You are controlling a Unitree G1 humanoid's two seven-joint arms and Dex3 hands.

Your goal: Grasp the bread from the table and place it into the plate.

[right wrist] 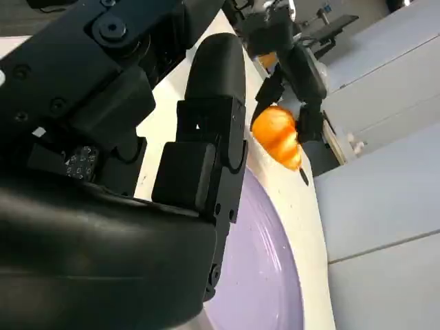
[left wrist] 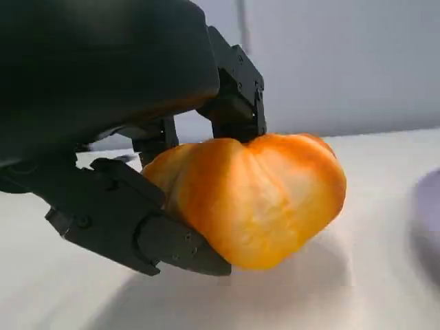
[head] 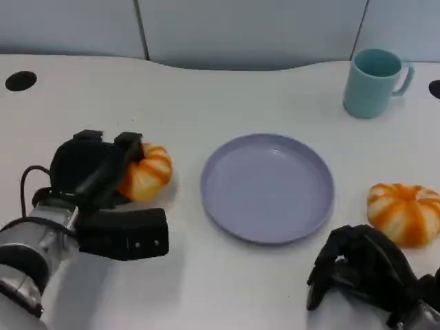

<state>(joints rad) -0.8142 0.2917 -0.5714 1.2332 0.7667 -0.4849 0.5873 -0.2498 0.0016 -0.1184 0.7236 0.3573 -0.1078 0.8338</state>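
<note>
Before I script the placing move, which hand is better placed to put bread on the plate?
Left. The left hand already grips a bread roll just beside the plate. The right hand is curled on nothing, near the other roll.

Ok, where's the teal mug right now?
In the head view the teal mug stands upright at the table's far right, beyond the purple plate and apart from it.

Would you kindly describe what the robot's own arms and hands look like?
The left hand and right hand are black and many-fingered, with blocky fingers and rounded shells. The left forearm is a ribbed silver cylinder with a thin black cable looping beside it.
</note>
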